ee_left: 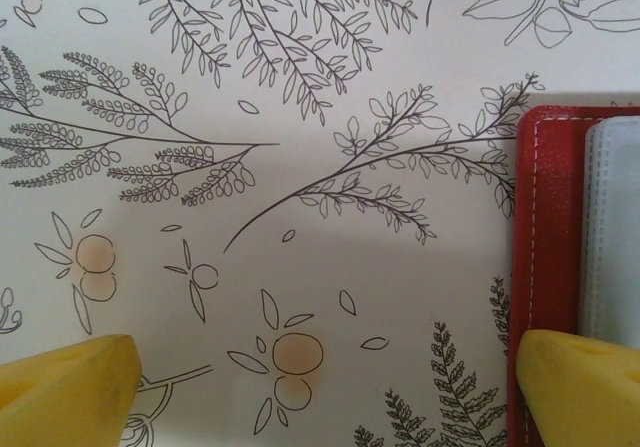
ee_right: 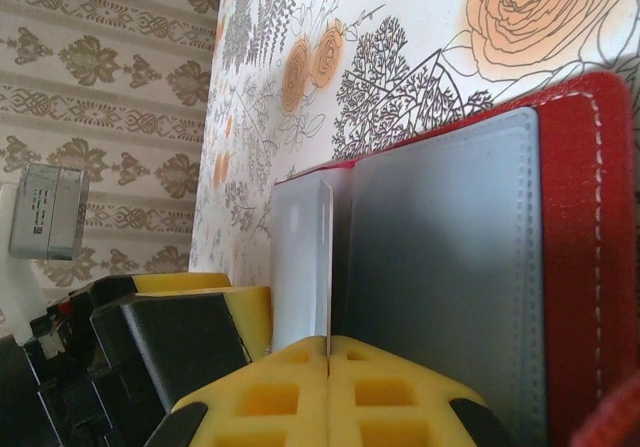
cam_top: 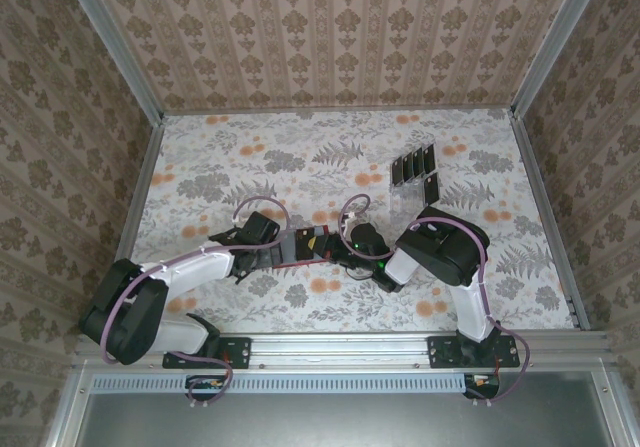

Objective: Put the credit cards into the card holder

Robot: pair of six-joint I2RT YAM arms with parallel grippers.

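Right jaws pinch shut on a pale sleeve [ee_right: 300, 257] of the red card holder [ee_right: 580, 217]. Left jaws gape wide, empty, at its edge.

Top external: I look down from high behind the arm bases [cam_top: 455, 352] on the whole table [cam_top: 300, 157], far off.
Left wrist: I face straight down, close to the table.
Right wrist: I sit very near, rolled sideways, looking low along the table toward the wall [ee_right: 100, 67].
Shared: both wrist views catch the red card holder [ee_left: 545, 267]; the top view covers both patches.
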